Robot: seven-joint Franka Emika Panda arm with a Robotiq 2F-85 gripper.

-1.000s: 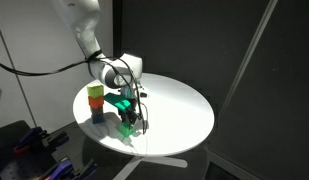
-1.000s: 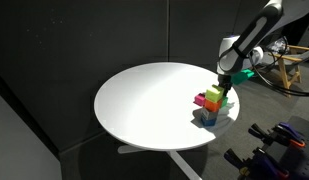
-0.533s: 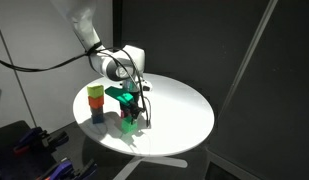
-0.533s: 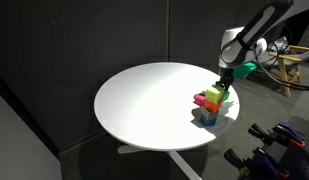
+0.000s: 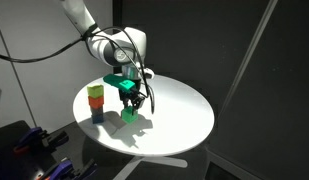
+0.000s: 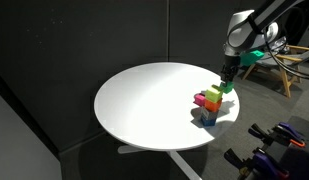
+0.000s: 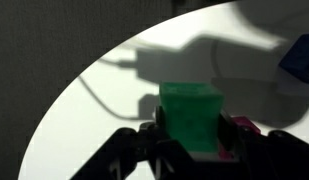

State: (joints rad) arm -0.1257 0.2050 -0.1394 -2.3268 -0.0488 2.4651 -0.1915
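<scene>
You have lifted the green block (image 5: 128, 114) since a second ago: it sat on the table (image 5: 184, 110) then, and now it hangs clear above the white top, with your gripper (image 5: 129, 104) and wrist higher too. The fingers are pressed against the block's two sides, pinching it upright; in the wrist view the green block (image 7: 189, 118) fills the gap between the dark fingers (image 7: 144, 140). It hangs over the part of the round top that lies toward the edge with the stack of coloured blocks (image 5: 95, 101). In both exterior views that stack stands just beside the held block, apart from it, close to the table's rim (image 6: 207, 106). The gripper (image 6: 226, 82) comes down from above, with a black cable (image 5: 147, 95) trailing beside it. The block's shadow falls on the table (image 7: 104, 90)
</scene>
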